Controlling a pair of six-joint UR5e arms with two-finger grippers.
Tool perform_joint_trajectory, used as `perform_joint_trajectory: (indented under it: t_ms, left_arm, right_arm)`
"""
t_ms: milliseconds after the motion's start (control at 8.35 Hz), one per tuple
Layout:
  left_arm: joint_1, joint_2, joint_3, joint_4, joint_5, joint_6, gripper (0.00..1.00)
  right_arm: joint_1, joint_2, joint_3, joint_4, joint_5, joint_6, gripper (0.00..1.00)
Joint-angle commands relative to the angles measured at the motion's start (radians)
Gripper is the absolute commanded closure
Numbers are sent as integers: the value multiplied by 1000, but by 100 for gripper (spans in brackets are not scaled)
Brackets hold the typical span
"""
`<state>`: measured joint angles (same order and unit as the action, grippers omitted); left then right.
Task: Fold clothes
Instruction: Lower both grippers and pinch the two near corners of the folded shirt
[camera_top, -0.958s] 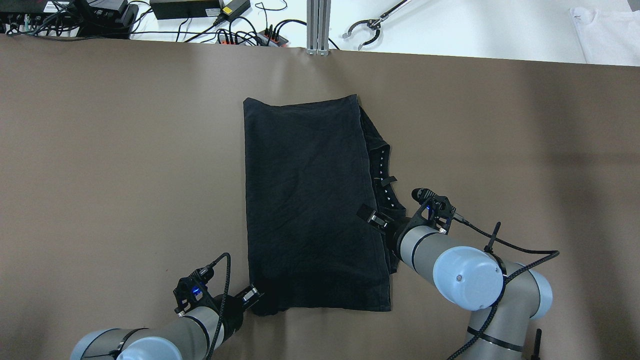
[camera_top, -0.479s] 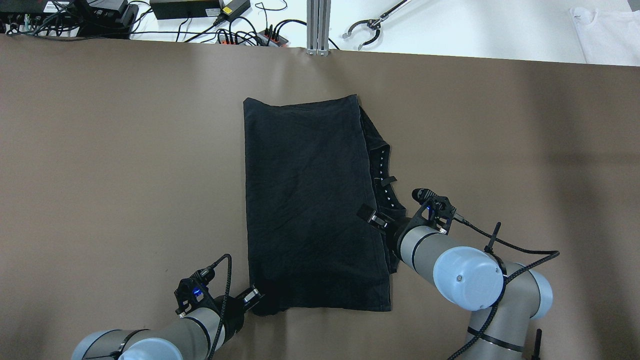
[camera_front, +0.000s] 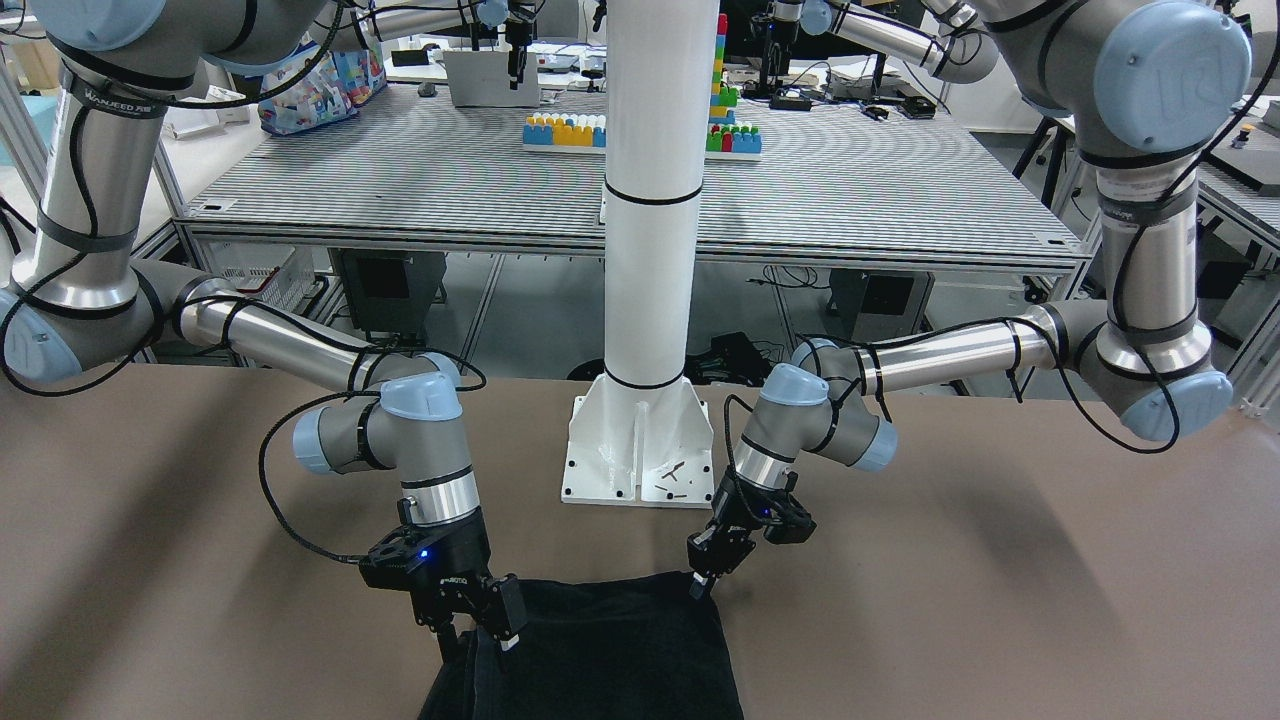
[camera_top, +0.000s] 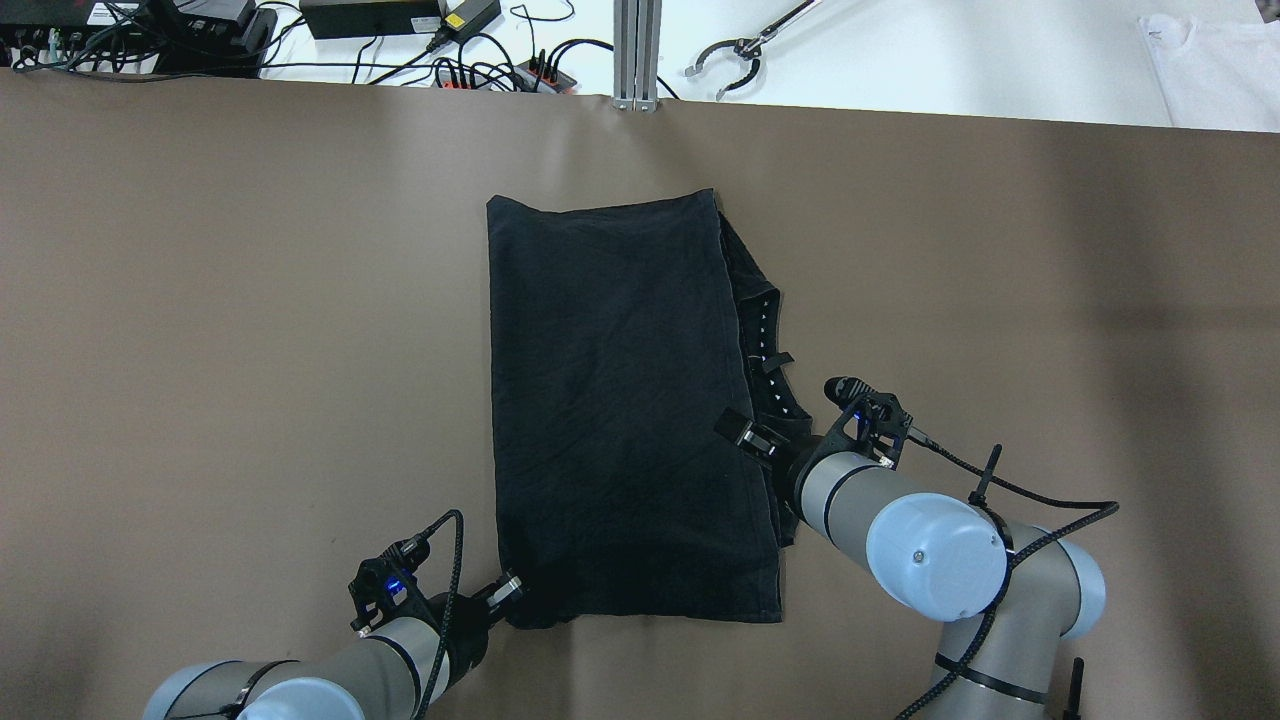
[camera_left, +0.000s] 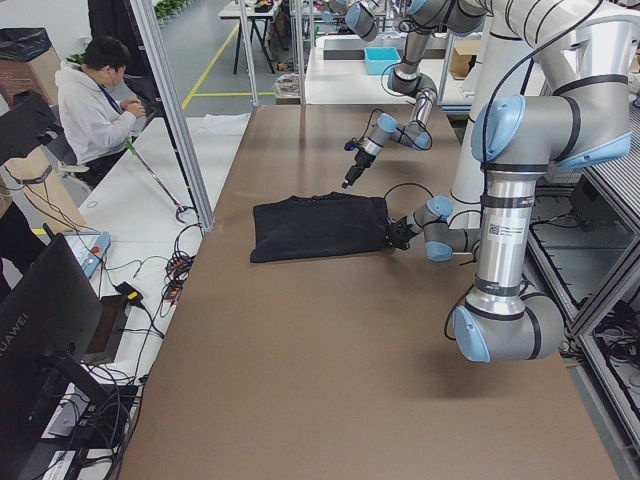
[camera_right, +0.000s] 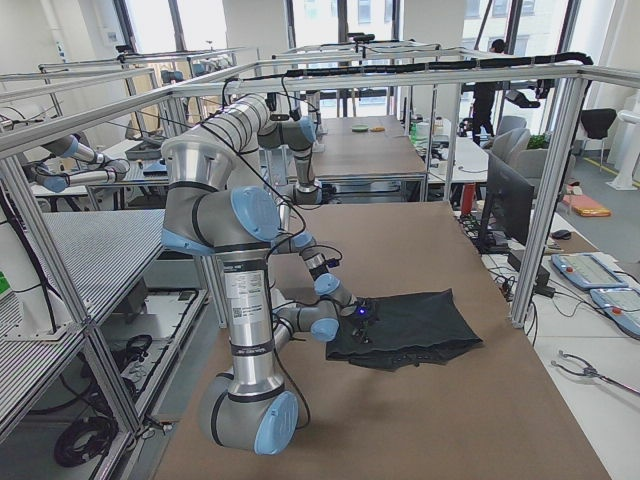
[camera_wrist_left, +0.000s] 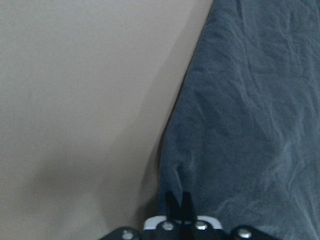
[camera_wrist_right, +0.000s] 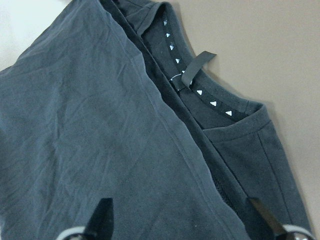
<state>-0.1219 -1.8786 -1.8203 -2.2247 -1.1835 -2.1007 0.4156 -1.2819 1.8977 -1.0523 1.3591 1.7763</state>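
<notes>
The clothes (camera_top: 620, 400), one black garment, lie flat near the middle of the brown surface (camera_top: 250, 350), folded into an upright rectangle whose long side runs away from the robot. Along its right edge a lower layer protrudes, showing a neckline (camera_wrist_right: 200, 90) trimmed with small white triangles and a hanging loop (camera_wrist_right: 192, 70). The left gripper (camera_wrist_left: 179, 201) is low at the near left corner of the garment; its fingers (camera_wrist_left: 173, 201) are pressed together on the fabric edge, which puckers between them. The right gripper (camera_wrist_right: 180, 207) hangs over the right edge in the near half, beside the neckline; its fingers (camera_wrist_right: 103, 212) are spread wide, holding nothing. They do not touch the cloth.
</notes>
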Motion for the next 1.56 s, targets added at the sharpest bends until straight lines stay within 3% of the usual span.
perform_joint_trajectory:
  t_ms: [0,359,958,1437]
  left_arm:
    - [-2,9,-10,-12,-2,8,100]
    - [-1,9,-7,-12,1,8,100]
    - [-1,9,-7,-12,2,8,100]
    - [-1,9,-4,-12,2,8,100]
  right_arm:
    - [-4,-42,6,-2,-2,3,7]
    - [-47,-143,0,-2,-8,41,8]
    - [-136,-106,-12,-17,-54,135,15]
    - [-159,-57,-55,-18,-95,195,46]
